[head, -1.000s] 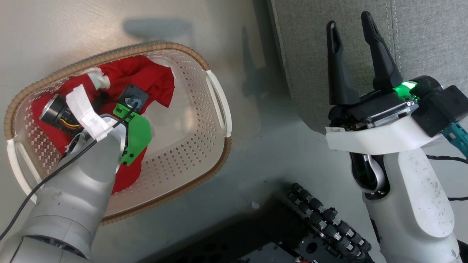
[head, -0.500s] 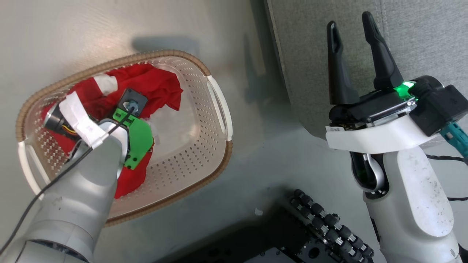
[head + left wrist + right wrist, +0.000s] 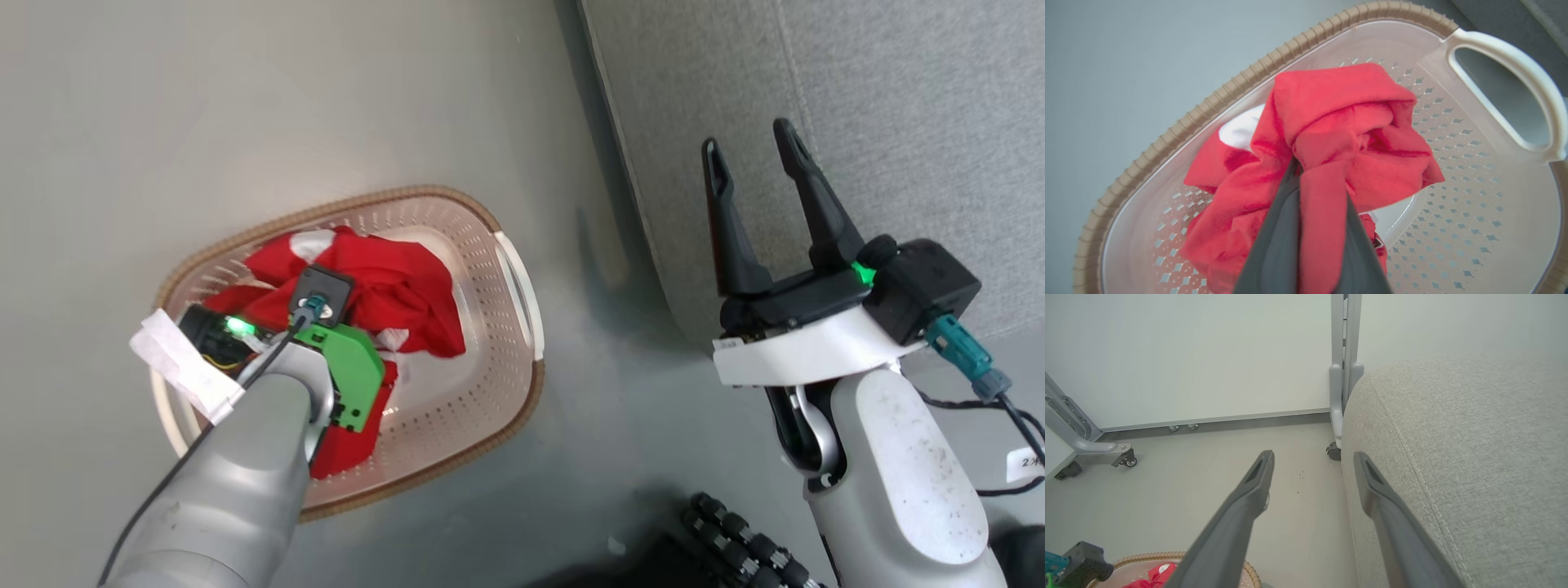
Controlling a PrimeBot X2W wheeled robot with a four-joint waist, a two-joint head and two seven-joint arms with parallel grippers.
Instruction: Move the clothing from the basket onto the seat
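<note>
The basket (image 3: 384, 200) stands on the floor at the left, cream and perforated with a brown rim (image 3: 1208, 110). Red clothing (image 3: 392, 286) with a white part (image 3: 1239, 128) lies bunched inside it. In the left wrist view my left gripper (image 3: 1300, 163) is shut on a fold of the red clothing (image 3: 1339, 110), which is pulled up between the fingers. In the head view my left wrist covers those fingers. My right gripper (image 3: 751, 155) is open and empty, its fingers over the edge of the grey seat (image 3: 857, 98). The right wrist view shows the right gripper (image 3: 1312, 457) beside the seat (image 3: 1453, 437).
A strip of bare floor (image 3: 604, 367) separates basket and seat. A grey post (image 3: 1343, 375) on casters stands at the seat's far corner, and a wheeled frame leg (image 3: 1106, 449) sits by the wall. My dark base (image 3: 735, 539) is at the bottom.
My left gripper has shut on the red clothing, and the fabric has bunched up around it. The head camera has moved, so the basket sits lower and smaller. The right gripper stays open.
</note>
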